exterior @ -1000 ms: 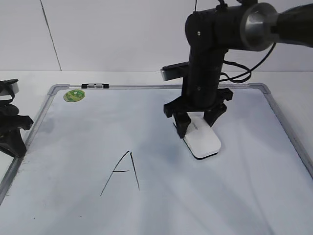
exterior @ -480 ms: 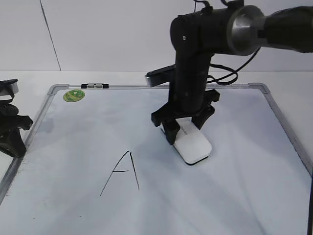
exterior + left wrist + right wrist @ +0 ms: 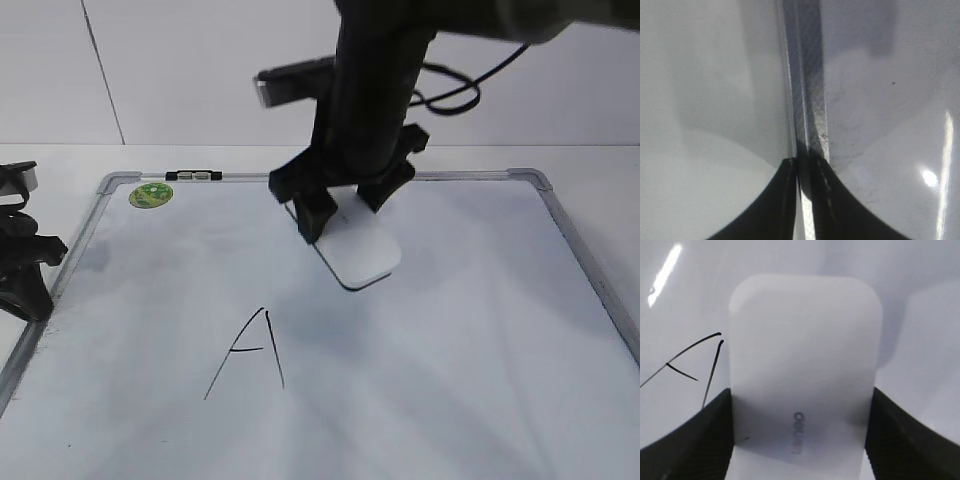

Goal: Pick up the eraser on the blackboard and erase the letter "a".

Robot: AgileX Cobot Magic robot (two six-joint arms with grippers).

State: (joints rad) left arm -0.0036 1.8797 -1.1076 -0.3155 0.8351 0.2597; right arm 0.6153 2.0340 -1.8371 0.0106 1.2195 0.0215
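The eraser (image 3: pixel 358 252) was gripped across its sides by the right gripper (image 3: pixel 343 205), and over the last second it had been carried leftward and toward the far edge of the blackboard (image 3: pixel 545 182), apparently lifted clear of the surface (its shadow lay apart from it). No small letter "a" could be found on the board; only the capital "A" (image 3: pixel 250 352) remained, untouched, so the wiping was judged probably done. The left gripper (image 3: pixel 802 200) was seen pressed shut on nothing, parked over the board's left frame.
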